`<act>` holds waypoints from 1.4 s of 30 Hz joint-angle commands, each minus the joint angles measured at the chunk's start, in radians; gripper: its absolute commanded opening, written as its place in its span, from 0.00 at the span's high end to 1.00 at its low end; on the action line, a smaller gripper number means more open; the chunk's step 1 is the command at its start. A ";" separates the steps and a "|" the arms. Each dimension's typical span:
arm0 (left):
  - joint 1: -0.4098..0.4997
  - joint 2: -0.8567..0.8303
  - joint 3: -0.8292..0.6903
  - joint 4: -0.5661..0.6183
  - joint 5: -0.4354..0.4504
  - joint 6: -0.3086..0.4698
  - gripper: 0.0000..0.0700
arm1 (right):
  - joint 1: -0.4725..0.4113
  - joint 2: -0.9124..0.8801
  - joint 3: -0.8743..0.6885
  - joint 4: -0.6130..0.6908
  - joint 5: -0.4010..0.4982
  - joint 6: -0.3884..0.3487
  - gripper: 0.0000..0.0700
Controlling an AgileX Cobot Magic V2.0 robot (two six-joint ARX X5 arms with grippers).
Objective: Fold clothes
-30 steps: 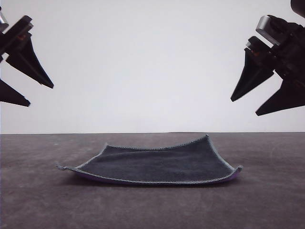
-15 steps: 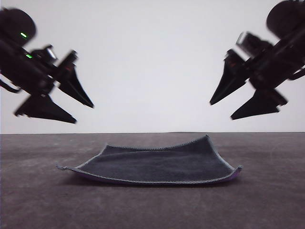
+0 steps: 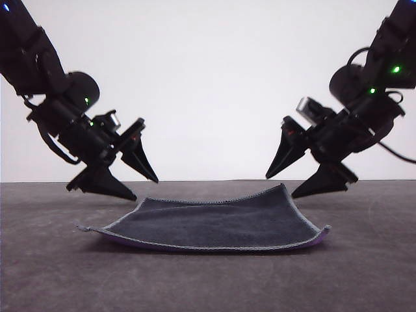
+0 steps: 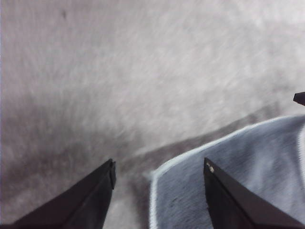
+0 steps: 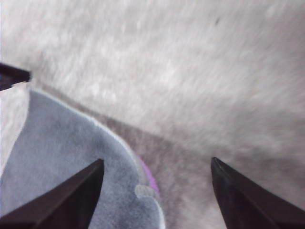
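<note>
Both jaws spread wide, hovering over the cloth's far corners.
Left gripper and right gripper hang just above the cloth, lying grey-side up on the dark table, purple peeking underneath.

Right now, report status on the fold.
Left gripper and right gripper open, low beside the cloth. Cloth flat, unfolded, grey face up. Nothing in the way.
</note>
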 commanded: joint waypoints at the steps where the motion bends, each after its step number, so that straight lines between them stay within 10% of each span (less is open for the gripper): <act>1: -0.010 0.032 0.024 0.001 0.007 0.009 0.50 | 0.013 0.027 0.023 0.006 -0.009 0.014 0.36; 21: -0.056 0.041 0.024 -0.019 -0.004 0.033 0.50 | 0.066 0.035 0.023 0.000 0.072 -0.014 0.50; 28: -0.056 0.041 0.024 -0.019 -0.004 0.043 0.97 | 0.066 0.035 0.023 0.002 0.074 -0.025 0.98; 42: -0.029 0.013 0.025 -0.071 0.122 0.143 0.99 | 0.016 0.028 0.023 -0.018 -0.159 -0.054 0.99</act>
